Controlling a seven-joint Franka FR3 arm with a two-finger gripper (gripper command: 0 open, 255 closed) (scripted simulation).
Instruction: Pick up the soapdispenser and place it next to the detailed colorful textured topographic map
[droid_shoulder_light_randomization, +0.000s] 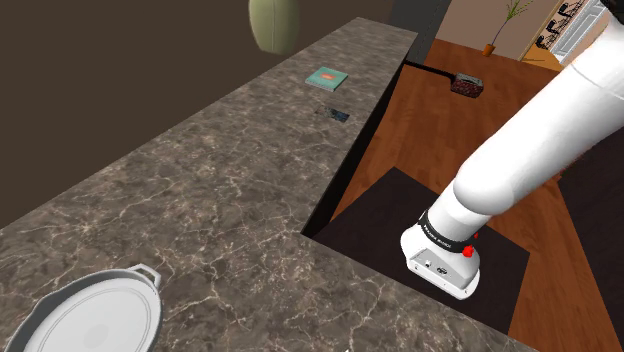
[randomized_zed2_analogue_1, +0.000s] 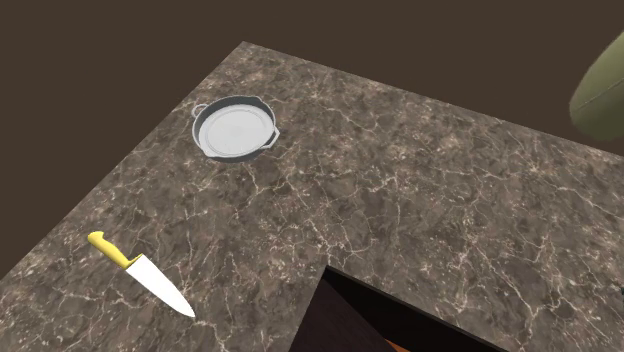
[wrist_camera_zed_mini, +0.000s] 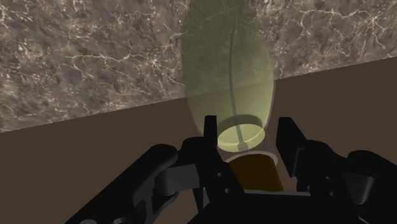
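Note:
The soap dispenser (wrist_camera_zed_mini: 229, 70) is a translucent olive-green bottle, and my gripper (wrist_camera_zed_mini: 248, 133) is shut on its near end, a black finger on each side. It hangs in the air, with the marbled countertop (wrist_camera_zed_mini: 95, 57) and its edge far below it. From the shoulder view, the dispenser (droid_shoulder_light_randomization: 272, 22) floats at the top, above the counter's far edge. In the second exterior view, the dispenser (randomized_zed2_analogue_1: 603, 95) shows at the right edge. The topographic map (droid_shoulder_light_randomization: 327, 77), a small teal square with an orange patch, lies flat near the counter's far end.
A grey two-handled pan (droid_shoulder_light_randomization: 90, 315) sits at the counter's near end, also the pan (randomized_zed2_analogue_1: 235, 127). A yellow-handled knife (randomized_zed2_analogue_1: 140, 272) lies near the counter's corner. A small dark object (droid_shoulder_light_randomization: 338, 114) lies just before the map. The counter (droid_shoulder_light_randomization: 200, 190) wraps around a wood-floored gap with a dark mat (droid_shoulder_light_randomization: 390, 215).

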